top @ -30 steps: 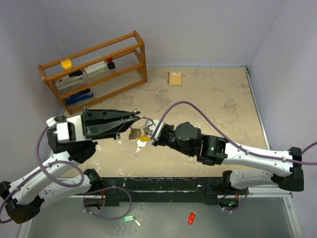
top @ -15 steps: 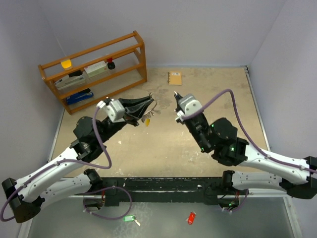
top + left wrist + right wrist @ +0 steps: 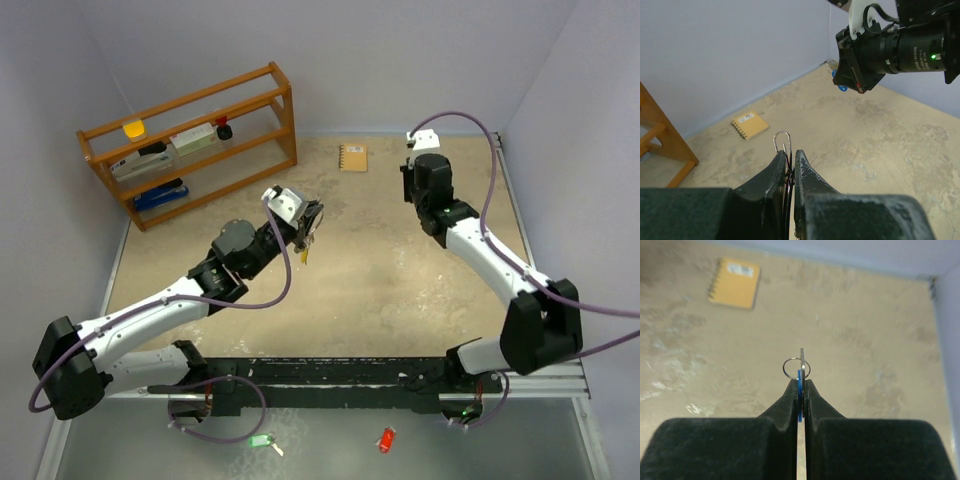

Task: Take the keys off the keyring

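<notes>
- At the far left you have the wooden rack [image 3: 190, 140] by the wall, well apart from both arms.
- The left jaws are together, clamped on the keyring [image 3: 782, 132]. Its wire loop pokes out past the tips, held up over the tabletop [image 3: 400, 270].
- The yellow-tagged key [image 3: 303, 251] hangs just below that grip.
- The orange notebook [image 3: 353, 157] lies flat near the back wall.
- The right jaws are together, clamped on the blue-tagged key [image 3: 799, 382], which you see edge-on. A small ring [image 3: 784, 369] stands just past the tips. This key is well apart from the keyring.
</notes>
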